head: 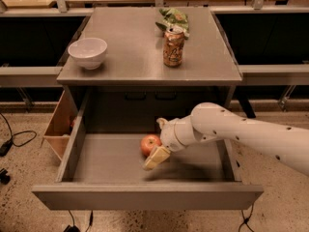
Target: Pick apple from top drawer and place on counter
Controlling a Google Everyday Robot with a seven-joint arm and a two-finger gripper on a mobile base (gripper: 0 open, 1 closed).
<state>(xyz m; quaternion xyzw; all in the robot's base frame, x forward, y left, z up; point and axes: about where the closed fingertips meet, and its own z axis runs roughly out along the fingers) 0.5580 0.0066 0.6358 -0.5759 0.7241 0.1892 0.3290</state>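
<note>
The gripper [154, 159] is inside the open drawer [145, 197], near the middle of its floor. The arm [251, 134] reaches in from the right, and the apple [149, 143] lies in the drawer just behind the gripper and slightly to its left. Above and behind the gripper is the counter [130, 66]: on it a bowl [88, 52] sits off to the gripper's left, a can [174, 47] stands almost straight behind it, and a bag [174, 17] lies behind the can. A box [59, 127] sits outside the drawer's left wall, well to the gripper's left.
</note>
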